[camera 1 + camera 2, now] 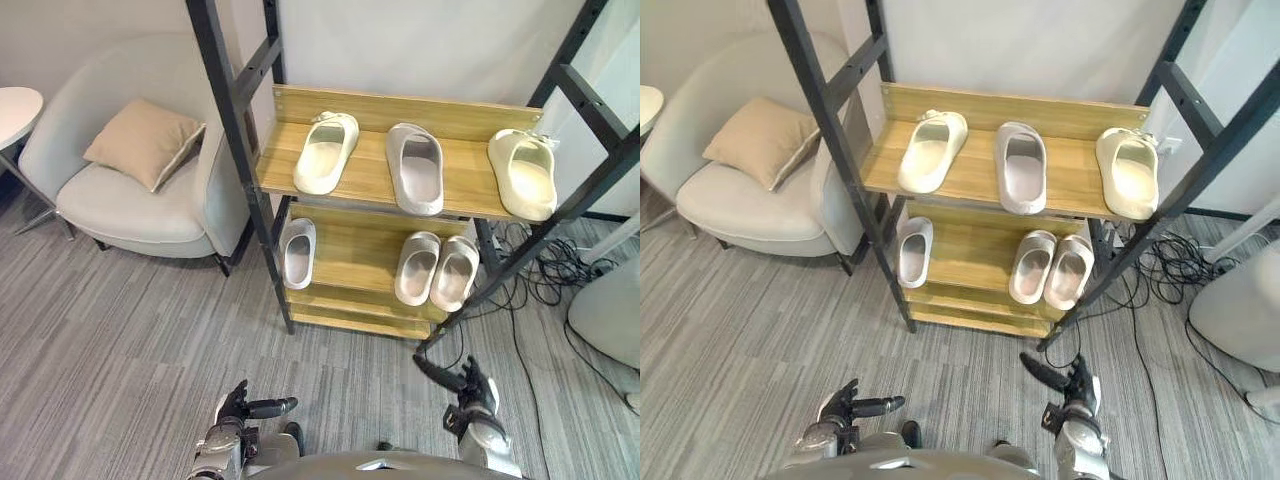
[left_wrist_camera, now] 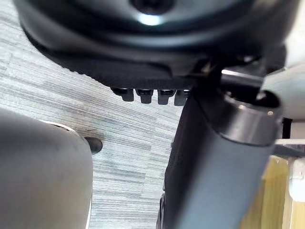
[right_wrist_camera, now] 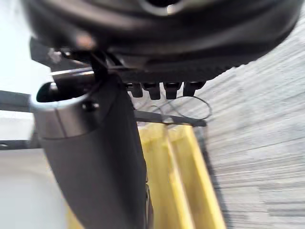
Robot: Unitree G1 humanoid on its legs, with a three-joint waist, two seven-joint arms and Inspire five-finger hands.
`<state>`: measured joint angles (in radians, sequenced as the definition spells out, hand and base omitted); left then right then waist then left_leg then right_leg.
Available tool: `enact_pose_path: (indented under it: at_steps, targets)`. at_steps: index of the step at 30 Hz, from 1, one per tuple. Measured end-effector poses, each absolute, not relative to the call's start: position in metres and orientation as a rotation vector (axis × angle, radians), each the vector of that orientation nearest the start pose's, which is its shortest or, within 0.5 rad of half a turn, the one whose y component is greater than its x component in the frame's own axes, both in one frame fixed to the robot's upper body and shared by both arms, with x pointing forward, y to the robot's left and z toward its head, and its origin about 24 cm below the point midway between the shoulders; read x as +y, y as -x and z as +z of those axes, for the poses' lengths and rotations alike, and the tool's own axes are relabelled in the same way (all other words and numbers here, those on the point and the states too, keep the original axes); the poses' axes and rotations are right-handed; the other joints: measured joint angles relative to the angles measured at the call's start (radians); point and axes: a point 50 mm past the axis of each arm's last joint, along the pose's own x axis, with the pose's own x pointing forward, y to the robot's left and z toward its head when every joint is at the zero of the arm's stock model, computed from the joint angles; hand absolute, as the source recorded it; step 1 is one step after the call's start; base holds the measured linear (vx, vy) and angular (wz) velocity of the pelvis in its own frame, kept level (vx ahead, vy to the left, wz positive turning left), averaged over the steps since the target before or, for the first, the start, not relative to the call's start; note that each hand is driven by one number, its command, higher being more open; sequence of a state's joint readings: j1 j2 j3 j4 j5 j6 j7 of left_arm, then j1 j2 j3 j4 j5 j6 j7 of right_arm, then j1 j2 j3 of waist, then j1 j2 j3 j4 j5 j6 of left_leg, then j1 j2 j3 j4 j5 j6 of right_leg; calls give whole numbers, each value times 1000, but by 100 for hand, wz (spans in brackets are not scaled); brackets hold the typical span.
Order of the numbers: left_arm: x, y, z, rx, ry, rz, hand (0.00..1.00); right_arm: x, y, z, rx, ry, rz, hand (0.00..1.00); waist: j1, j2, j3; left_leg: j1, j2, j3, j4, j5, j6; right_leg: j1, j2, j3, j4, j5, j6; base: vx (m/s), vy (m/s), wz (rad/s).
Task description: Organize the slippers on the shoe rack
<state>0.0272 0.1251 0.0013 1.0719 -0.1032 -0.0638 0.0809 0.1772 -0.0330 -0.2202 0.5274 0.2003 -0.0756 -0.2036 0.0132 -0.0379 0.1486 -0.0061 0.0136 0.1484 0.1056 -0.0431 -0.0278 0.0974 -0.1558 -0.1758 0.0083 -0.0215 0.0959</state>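
wooden shoe rack (image 1: 370, 178) ahead, left hand (image 1: 235, 410) and right hand (image 1: 472, 392) relaxed, empty; best grip the top-shelf grey slipper (image 1: 417, 168) squarely.

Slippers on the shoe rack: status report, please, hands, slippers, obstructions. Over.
Left hand and right hand open, empty, low. Three slippers on top shelf, three on lower shelf. Nothing between hands and shoe rack.
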Motion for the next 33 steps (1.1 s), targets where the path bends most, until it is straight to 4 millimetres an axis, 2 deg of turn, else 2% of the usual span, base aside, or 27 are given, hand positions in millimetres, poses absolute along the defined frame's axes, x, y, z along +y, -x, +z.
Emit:
enact_pose_path:
  at_steps: [3,6,11,18,21,26,33]
  targets:
    - [203,-116,-155,1031,-98,173,100,-228,-156,-76,482,-143,-566,100,-19,0,0,3,-2,8,-3,2,3,-9,-1,20,-6,9,10,24,27,-26]
    - [201,-115,-155,1034,-120,153,100,-232,-157,-54,372,-147,-600,100,-20,3,-2,22,-2,-30,-10,-7,-1,-8,5,55,-25,22,10,50,1,-36]
    - [194,-116,-156,1033,-180,77,100,-238,-158,-17,209,-97,-625,100,-36,12,-8,33,0,-31,-19,-14,3,-8,9,75,-36,30,11,25,7,-16]
    - [187,-117,-156,1016,-233,-6,100,-232,-172,42,-85,11,-578,100,-39,26,-25,40,-2,-37,-34,-12,5,-7,10,76,-37,30,12,0,1,0]
    - [186,-117,-156,1010,-236,-21,100,-223,-179,58,-171,29,-530,100,-39,25,-26,40,-2,-48,-35,-11,7,-2,11,70,-40,30,12,12,-8,6]
    - [184,-118,-155,999,-252,-39,100,-209,-194,72,-245,7,-452,100,-36,22,-30,45,-2,-56,-37,-11,7,8,11,64,-40,29,11,1,-4,5]
    - [180,-120,-154,987,-273,-72,100,-202,-204,98,-367,20,-376,100,-36,22,-30,44,-7,-57,-43,-11,8,-6,6,64,-17,18,14,0,0,0]
